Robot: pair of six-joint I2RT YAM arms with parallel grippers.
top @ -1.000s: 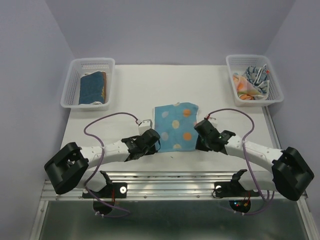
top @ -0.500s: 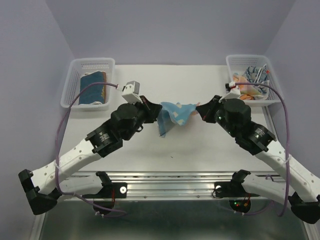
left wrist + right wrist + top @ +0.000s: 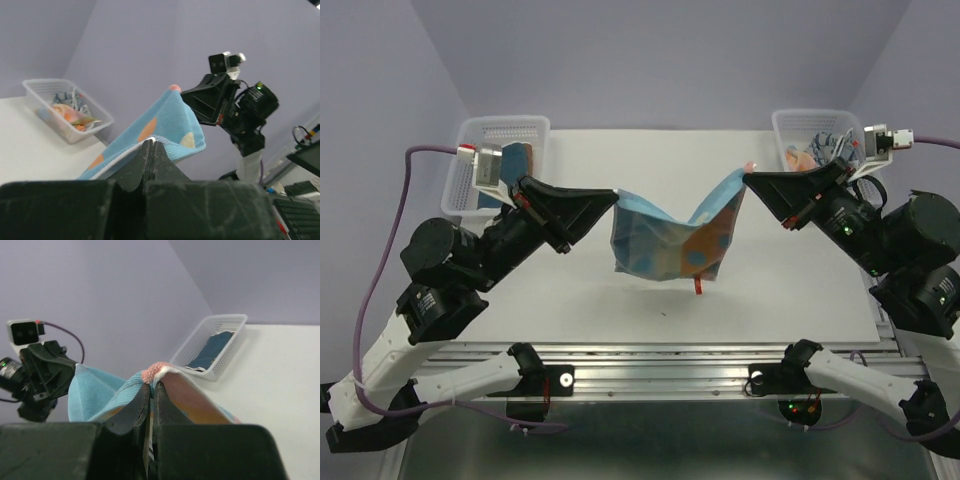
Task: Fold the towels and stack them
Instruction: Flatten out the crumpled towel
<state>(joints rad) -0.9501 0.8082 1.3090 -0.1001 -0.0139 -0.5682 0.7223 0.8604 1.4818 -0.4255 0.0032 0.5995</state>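
At the table's (image 3: 570, 290) far left corner, the left basket (image 3: 505, 123) holds folded towels (image 3: 212, 352). Over the middle, the left gripper (image 3: 616, 196) pinches one corner of the dotted towel (image 3: 665, 245), which sags in the air across to the right gripper (image 3: 748, 177), clamped on the other corner. Crumpled towels (image 3: 810, 160) fill the right basket (image 3: 815, 115) at the far right corner.

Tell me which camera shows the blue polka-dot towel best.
Top external: the whole towel hangs slack between the left gripper and right gripper. Each wrist view shows both pinched corners but only part of the cloth.
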